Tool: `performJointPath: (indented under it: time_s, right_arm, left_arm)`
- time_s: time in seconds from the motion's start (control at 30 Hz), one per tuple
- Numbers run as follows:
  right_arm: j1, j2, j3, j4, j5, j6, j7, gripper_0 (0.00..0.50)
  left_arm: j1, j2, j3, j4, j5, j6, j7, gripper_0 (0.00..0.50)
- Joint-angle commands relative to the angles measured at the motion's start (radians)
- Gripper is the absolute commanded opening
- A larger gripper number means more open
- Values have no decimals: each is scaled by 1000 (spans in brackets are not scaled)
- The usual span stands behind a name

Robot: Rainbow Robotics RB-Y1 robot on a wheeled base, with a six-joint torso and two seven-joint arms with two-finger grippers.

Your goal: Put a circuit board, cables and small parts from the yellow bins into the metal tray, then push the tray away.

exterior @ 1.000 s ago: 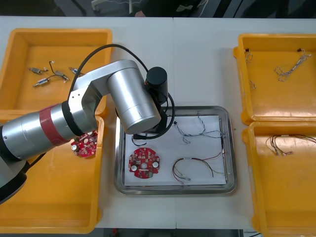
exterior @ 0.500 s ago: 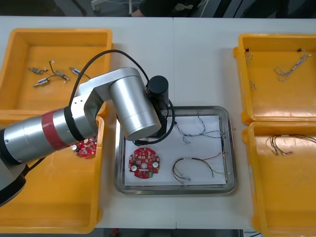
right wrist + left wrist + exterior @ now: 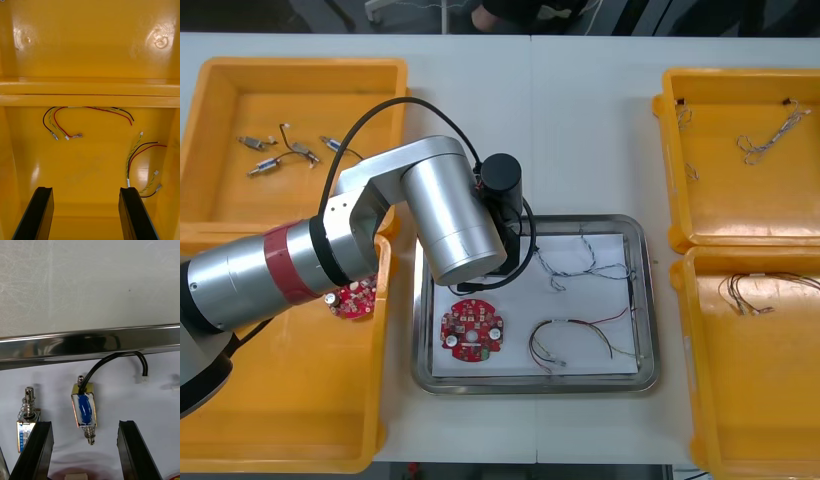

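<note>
My left gripper (image 3: 83, 423) is open just above the white inside of the metal tray (image 3: 90, 343). A small metal part (image 3: 85, 412) with a blue label and a black lead lies free between its fingers. A second small metal part (image 3: 25, 427) lies beside one finger. In the front view my left arm (image 3: 450, 215) covers the far-left corner of the tray (image 3: 535, 385). The tray also holds a round red circuit board (image 3: 472, 330), a twisted blue and white cable (image 3: 580, 262) and a red and yellow cable (image 3: 570, 338). My right gripper (image 3: 85, 189) hangs open over a bin with cables (image 3: 63, 123).
Small metal parts (image 3: 280, 155) lie in the far-left yellow bin (image 3: 300, 70). Another red board (image 3: 353, 298) sits in the near-left bin, half under my arm. Cables lie in the far-right bin (image 3: 765, 140) and in the near-right bin (image 3: 745, 292).
My left arm shifted slightly toward the near side over the tray's far-left corner, then held still. Nothing in the tray or the bins has moved.
</note>
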Motion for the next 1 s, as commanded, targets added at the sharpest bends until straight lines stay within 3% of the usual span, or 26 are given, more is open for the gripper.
performJointPath:
  time_s: [0.03, 0.23, 0.57, 0.77, 1.0]
  right_arm:
    - [13, -25, -12, -38, -9, 0, -10, 500]
    - [11, -81, 37, -83, -23, 0, -10, 500]
    - [13, -160, 86, -224, -129, -4, -9, 500]
    - [5, -201, 146, -323, -178, -36, -9, 500]
    - [-159, -223, 399, -374, -169, -105, 11, 500]
  left_arm:
    - [5, 20, 17, -74, 0, 7, 92, 500]
    - [5, 38, 96, -117, 12, 80, 96, 500]
    - [5, 107, 300, -166, 141, 204, 50, 500]
    - [7, 153, 425, -182, 223, 304, -56, 500]
    - [42, 192, 561, -194, 263, 426, -177, 500]
